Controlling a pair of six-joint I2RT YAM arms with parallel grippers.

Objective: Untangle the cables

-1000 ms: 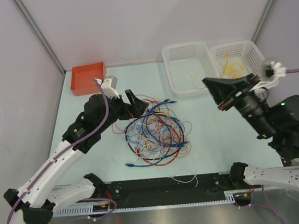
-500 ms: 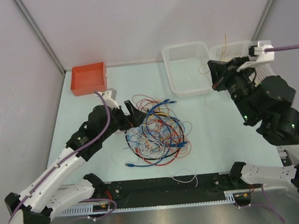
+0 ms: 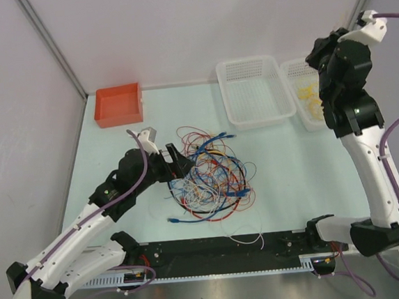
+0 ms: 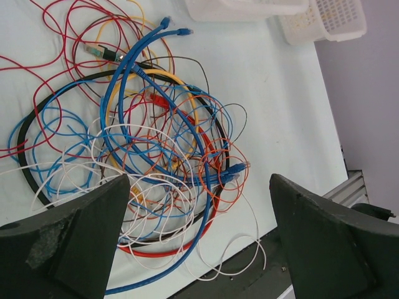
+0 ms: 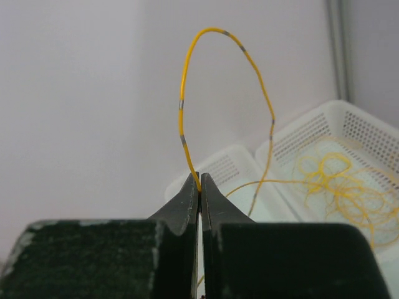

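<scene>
Now compared with half a second back: the right arm [image 3: 368, 163] has swung back and to the right. Its jaws no longer hang over the gap between the two baskets. They sit high by the back right corner, above the right basket [image 3: 297, 65].

The right wrist view shows the right jaws pressed together on a single yellow wire [image 5: 182, 93]. The wire rises from the tips in a tall loop and drops back toward the right basket [image 5: 361, 134]. A loose heap of yellow wire [image 3: 309, 91] lies in that basket. The left basket [image 3: 248, 62] stands just beside it.

The left arm [image 3: 86, 215] has edged forward and lower. Its jaws now sit at the left edge of the tangle of cables [image 3: 208, 173] rather than just behind it. The left wrist view shows the left jaws wide apart and holding nothing, with the tangle [image 4: 149, 162] spread between and beyond the two fingers [image 4: 68, 246]. I cannot tell whether either finger touches a strand.

The tangle lies mid-worktop [image 3: 284, 163], and its outline is unchanged from the earlier frame. It holds red, blue, white, orange and black strands. A blue lead [image 3: 181, 221] trails off its near-left side, and a white strand [image 3: 248, 237] strays toward the front rail. The red bin [image 3: 117, 89] sits at the back left, well apart from the tangle.
</scene>
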